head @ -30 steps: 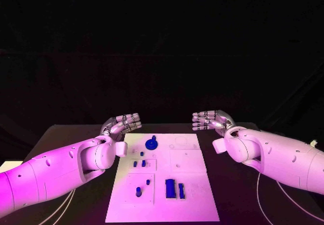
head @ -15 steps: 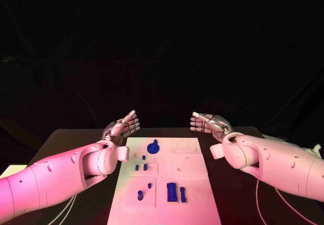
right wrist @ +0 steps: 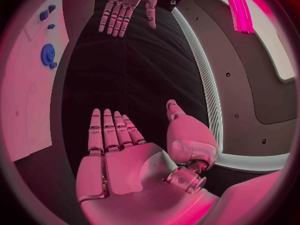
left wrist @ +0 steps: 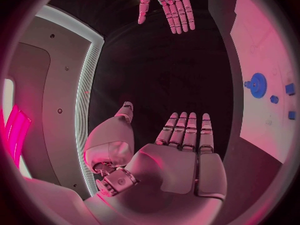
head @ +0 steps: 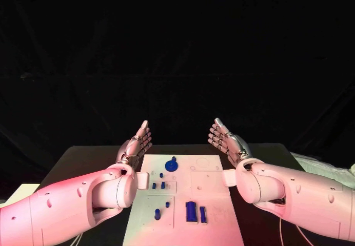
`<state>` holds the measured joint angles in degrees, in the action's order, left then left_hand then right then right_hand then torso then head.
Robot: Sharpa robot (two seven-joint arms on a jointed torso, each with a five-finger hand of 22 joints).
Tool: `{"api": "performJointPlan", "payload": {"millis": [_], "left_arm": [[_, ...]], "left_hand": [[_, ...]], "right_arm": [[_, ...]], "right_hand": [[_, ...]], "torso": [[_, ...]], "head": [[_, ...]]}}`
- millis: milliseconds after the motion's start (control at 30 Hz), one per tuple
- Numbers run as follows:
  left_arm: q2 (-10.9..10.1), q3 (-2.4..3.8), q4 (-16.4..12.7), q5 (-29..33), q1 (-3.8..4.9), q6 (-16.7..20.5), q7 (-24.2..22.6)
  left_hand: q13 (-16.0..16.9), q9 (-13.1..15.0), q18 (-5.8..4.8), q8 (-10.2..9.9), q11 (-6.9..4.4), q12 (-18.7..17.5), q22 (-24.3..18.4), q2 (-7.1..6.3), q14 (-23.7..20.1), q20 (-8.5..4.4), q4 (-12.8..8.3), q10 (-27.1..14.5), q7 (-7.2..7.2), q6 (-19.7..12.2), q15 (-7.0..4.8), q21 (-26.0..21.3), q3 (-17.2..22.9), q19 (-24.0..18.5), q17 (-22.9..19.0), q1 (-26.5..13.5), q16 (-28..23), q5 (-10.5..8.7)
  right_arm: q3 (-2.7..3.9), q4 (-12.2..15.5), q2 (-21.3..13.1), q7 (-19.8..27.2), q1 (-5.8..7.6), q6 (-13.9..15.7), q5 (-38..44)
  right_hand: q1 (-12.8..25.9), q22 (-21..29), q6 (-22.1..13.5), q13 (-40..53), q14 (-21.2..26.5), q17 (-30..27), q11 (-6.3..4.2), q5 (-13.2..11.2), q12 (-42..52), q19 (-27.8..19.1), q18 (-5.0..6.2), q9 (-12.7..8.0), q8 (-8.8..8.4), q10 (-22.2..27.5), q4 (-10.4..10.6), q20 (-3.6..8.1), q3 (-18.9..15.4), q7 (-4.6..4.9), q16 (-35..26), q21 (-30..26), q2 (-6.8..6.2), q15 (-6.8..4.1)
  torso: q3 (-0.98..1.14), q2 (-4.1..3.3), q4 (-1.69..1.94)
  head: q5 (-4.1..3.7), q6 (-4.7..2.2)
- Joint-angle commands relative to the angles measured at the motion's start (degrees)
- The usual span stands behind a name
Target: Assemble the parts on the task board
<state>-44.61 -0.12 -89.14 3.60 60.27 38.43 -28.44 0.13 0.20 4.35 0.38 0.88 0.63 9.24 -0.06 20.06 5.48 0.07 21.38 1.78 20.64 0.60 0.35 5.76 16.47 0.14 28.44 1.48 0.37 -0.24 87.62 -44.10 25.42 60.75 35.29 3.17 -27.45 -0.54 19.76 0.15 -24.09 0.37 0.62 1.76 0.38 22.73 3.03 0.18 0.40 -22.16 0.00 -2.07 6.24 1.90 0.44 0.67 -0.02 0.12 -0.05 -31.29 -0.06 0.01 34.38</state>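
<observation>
Your task board (head: 211, 205) lies flat in the middle of the black table (head: 81, 159), long side running away from you, and the blue parts are all on it: a round gear-like part (head: 172, 165) near the far end, a cluster of small blue pegs (head: 158, 185) just nearer, another pair of small pegs (head: 160, 210) below that toward the left side, and two upright rectangular blocks (head: 194, 212) side by side near the close edge. Nothing on the board is being touched. Your left hand (head: 136, 144) is raised above the far left corner of the board, fingers straight and together, thumb apart, holding nothing. Your right hand (head: 228, 142) mirrors it above the far right corner, fingers extended, palm turned inward, also empty. The two palms face each other across the board's far end, well apart. From the left wrist you see the flat palm (left wrist: 178, 160) with the gear (left wrist: 257, 84) off to one side.
</observation>
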Motion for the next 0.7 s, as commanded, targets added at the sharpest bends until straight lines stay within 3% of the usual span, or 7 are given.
{"api": "performJointPlan", "payload": {"millis": [33,67,100,367,400,700], "left_arm": [[-0.07,0.12,-0.8,-3.59,-0.11,5.66,-1.35],[-0.08,0.12,-0.81,-3.6,-0.11,5.68,-1.35],[-0.08,0.12,-0.81,-3.6,-0.11,5.68,-1.35],[-0.08,0.12,-0.81,-3.6,-0.11,5.68,-1.35],[-0.08,0.12,-0.81,-3.6,-0.11,5.68,-1.35],[-0.08,0.12,-0.81,-3.6,-0.11,5.68,-1.35]], "left_hand": [[-0.13,-0.2,-4.35,-0.38,-0.88,-0.63,-2.97,0.06,-6.46,-5.48,-0.07,-6.87,-1.78,-6.61,-0.6,-0.35,-5.76,-5.25,-0.14,-9.12,-1.48,-0.37],[-0.13,-0.2,-4.35,-0.38,-0.88,-0.63,-3.2,0.06,-6.98,-5.48,-0.07,-7.41,-1.78,-7.18,-0.6,-0.35,-5.76,-5.69,-0.14,-9.88,-1.48,-0.37],[-0.13,-0.2,-4.35,-0.38,-0.88,-0.63,-3.45,0.06,-7.5,-5.48,-0.07,-7.98,-1.78,-7.71,-0.6,-0.35,-5.76,-6.11,-0.14,-10.61,-1.48,-0.37],[-0.13,-0.2,-4.35,-0.38,-0.88,-0.63,-5.11,0.06,-11.14,-5.48,-0.07,-11.84,-1.78,-11.43,-0.6,-0.35,-5.76,-9.06,-0.14,-15.74,-1.48,-0.37],[-0.13,-0.2,-4.35,-0.38,-0.88,-0.63,-9.24,0.06,-11.49,-5.48,-0.07,-12.24,-1.78,-11.82,-0.6,-0.35,-5.76,-9.27,-0.14,-16.26,-1.48,-0.37],[-0.13,-0.2,-4.35,-0.38,-0.88,-0.63,-9.24,0.06,-14.13,-5.48,-0.07,-15.07,-1.78,-14.52,-0.6,-0.35,-5.76,-11.45,-0.14,-20.04,-1.48,-0.37]], "right_arm": [[0.17,1.66,-0.41,4.09,-0.41,8.0,-2.91],[0.2,1.96,-0.49,4.21,-0.49,8.37,-3.03],[0.22,2.18,-0.55,4.3,-0.55,8.64,-3.11],[0.24,2.33,-0.6,4.37,-0.59,8.82,-3.17],[0.24,2.33,-0.6,4.37,-0.59,8.82,-3.17],[0.24,2.33,-0.6,4.37,-0.59,8.82,-3.17]], "right_hand": [[8.8,0.54,-6.34,-0.15,7.72,-0.37,-0.62,-1.76,-0.38,-7.28,-3.03,-0.18,-0.4,7.1,0.0,2.07,-1.89,-1.9,-0.44,-0.67,0.02,-0.12],[9.54,0.54,-6.86,-0.15,8.38,-0.37,-0.62,-1.76,-0.38,-7.89,-3.03,-0.18,-0.4,7.67,0.0,2.07,-2.13,-1.9,-0.44,-0.67,0.02,-0.12],[10.28,0.54,-7.38,-0.15,9.0,-0.37,-0.62,-1.76,-0.38,-8.48,-3.03,-0.18,-0.4,8.26,0.0,2.07,-6.24,-1.9,-0.44,-0.67,0.02,-0.12],[15.19,0.54,-10.96,-0.15,13.33,-0.37,-0.62,-1.76,-0.38,-12.62,-3.03,-0.18,-0.4,12.28,0.0,2.07,-6.24,-1.9,-0.44,-0.67,0.02,-0.12],[15.67,0.54,-11.29,-0.15,13.75,-0.37,-0.62,-1.76,-0.38,-12.97,-3.03,-0.18,-0.4,12.63,0.0,2.07,-6.24,-1.9,-0.44,-0.67,0.02,-0.12],[19.29,0.54,-13.95,-0.15,16.98,-0.37,-0.62,-1.76,-0.38,-16.05,-3.03,-0.18,-0.4,15.64,0.0,2.07,-6.24,-1.9,-0.44,-0.67,0.02,-0.12]], "torso": [[0.05,0.11,0.06],[0.05,0.11,0.06],[0.05,0.11,0.06],[0.05,0.11,0.06],[0.05,0.11,0.06],[0.05,0.11,0.06]], "head": [[-0.01,0.0],[-0.01,0.0],[-0.01,0.0],[-0.01,0.0],[-0.01,0.0],[-0.01,0.0]]}}
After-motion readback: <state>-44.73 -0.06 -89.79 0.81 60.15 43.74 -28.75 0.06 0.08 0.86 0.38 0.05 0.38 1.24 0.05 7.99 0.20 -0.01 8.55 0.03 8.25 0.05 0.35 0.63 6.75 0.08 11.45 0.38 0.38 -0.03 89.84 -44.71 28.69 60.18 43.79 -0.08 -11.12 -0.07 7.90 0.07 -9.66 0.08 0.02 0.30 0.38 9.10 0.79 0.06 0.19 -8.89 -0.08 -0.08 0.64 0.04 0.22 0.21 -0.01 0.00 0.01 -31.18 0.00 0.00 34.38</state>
